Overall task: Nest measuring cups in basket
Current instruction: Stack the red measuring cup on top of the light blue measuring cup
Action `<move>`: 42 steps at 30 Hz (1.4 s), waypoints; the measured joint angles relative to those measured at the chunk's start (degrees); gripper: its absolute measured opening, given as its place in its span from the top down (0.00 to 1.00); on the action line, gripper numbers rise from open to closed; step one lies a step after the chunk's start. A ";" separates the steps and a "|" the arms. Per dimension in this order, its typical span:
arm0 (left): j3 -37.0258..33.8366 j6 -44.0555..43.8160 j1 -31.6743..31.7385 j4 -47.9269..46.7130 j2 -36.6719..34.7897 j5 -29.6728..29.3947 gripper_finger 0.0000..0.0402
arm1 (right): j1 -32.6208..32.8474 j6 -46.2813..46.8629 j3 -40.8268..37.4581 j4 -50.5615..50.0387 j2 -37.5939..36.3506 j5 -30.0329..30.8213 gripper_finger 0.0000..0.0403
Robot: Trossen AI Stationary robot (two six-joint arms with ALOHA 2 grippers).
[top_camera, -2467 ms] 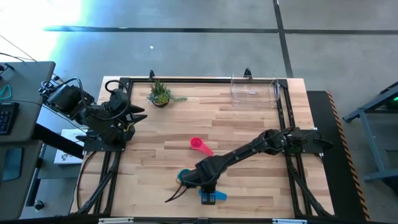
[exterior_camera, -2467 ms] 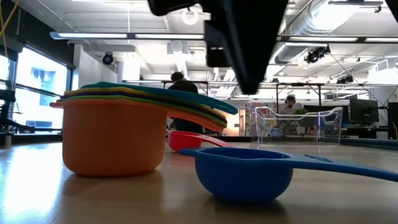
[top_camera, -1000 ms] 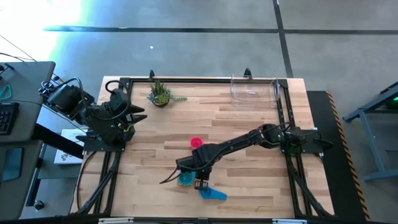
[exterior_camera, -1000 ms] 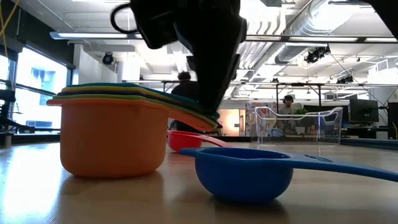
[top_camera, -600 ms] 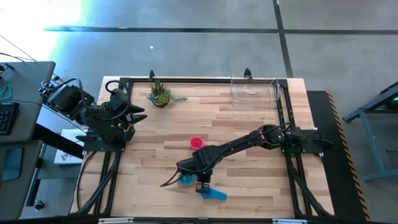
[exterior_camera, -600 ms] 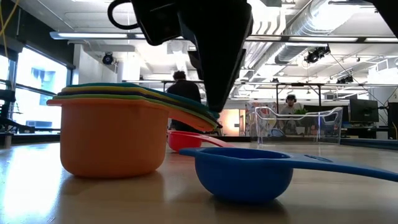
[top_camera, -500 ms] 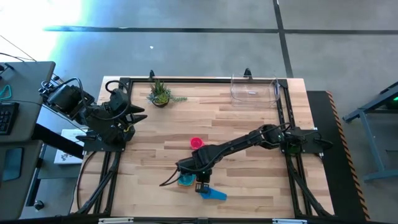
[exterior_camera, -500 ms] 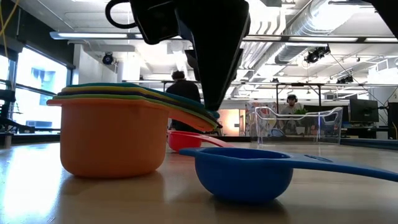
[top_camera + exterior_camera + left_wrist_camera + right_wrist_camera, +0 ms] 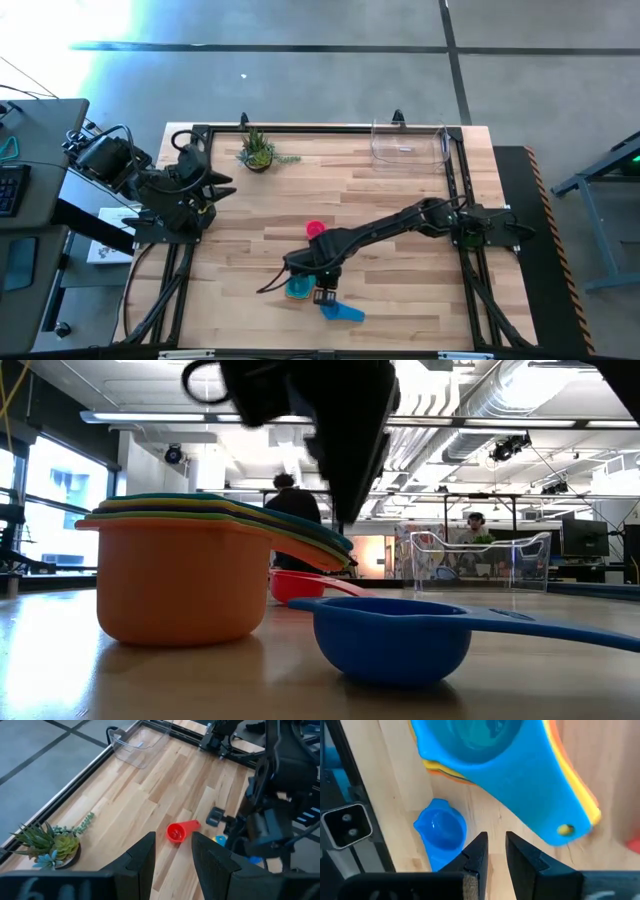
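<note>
A stack of nested measuring cups [image 9: 297, 288], orange at the bottom [image 9: 180, 575] and teal-blue on top [image 9: 490, 750], stands on the table near its near edge. Its handles point back and right, past a lone blue cup [image 9: 340, 313] [image 9: 440, 830] that sits upright. A pink cup [image 9: 316, 229] [image 9: 177, 831] lies farther back. The clear basket [image 9: 408, 142] [image 9: 480, 560] stands at the far right corner. My right gripper [image 9: 312, 280] [image 9: 496, 837] hovers just above the stack's handles [image 9: 330, 545], fingers slightly apart over bare table, touching nothing. My left gripper [image 9: 222, 185] [image 9: 172, 850] waits open at the left edge.
A small potted plant [image 9: 258, 152] [image 9: 55, 845] stands near the far left. A black metal frame [image 9: 455, 170] runs along the table's edges. Bare wood lies between the cups and the basket. People show in the room beyond the table.
My right gripper has moved a little toward the far side of the table, away from the blue cup. The stack has shifted slightly; the other cups have kept still.
</note>
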 joint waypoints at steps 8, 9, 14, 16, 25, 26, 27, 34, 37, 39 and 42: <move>0.02 -0.11 -0.01 -0.02 0.00 0.67 0.71 | -0.81 -3.58 6.42 -8.57 -0.50 6.29 0.86; 0.02 -0.11 -0.01 0.00 0.00 0.65 0.71 | -1.27 -4.43 7.40 -10.02 -0.47 6.49 0.86; 0.02 -0.14 -0.01 0.00 0.02 0.66 0.71 | -3.95 -8.05 11.89 -17.02 -0.52 9.14 0.86; 0.02 -0.16 -0.01 0.02 0.02 0.65 0.71 | -5.24 -9.48 10.61 -17.82 -2.18 10.45 0.86; 0.02 -0.16 -0.01 0.01 0.04 0.38 0.71 | -12.11 -15.86 9.23 -19.79 -10.24 15.73 0.86; 0.02 -0.15 0.01 0.03 0.04 0.34 0.71 | -12.86 -16.38 9.17 -20.11 -11.35 16.28 0.86; 0.02 -0.14 -0.01 0.02 0.04 0.34 0.71 | -13.76 -17.02 9.17 -20.32 -12.29 16.93 0.86; 0.02 -1.45 -0.01 0.02 0.04 0.16 0.71 | -20.09 -20.28 8.99 -20.22 -21.55 19.87 0.86; 0.02 -1.62 -0.01 0.04 0.04 -0.52 0.71 | -22.75 -21.00 9.01 -20.21 -25.68 21.46 0.86; 0.02 -1.62 0.01 0.04 0.04 -1.56 0.71 | -24.41 -21.12 9.01 -20.24 -28.18 21.74 0.86; 0.02 -1.62 0.01 0.04 0.37 -3.60 0.71 | -26.59 -21.12 9.01 -20.20 -31.17 21.74 0.86</move>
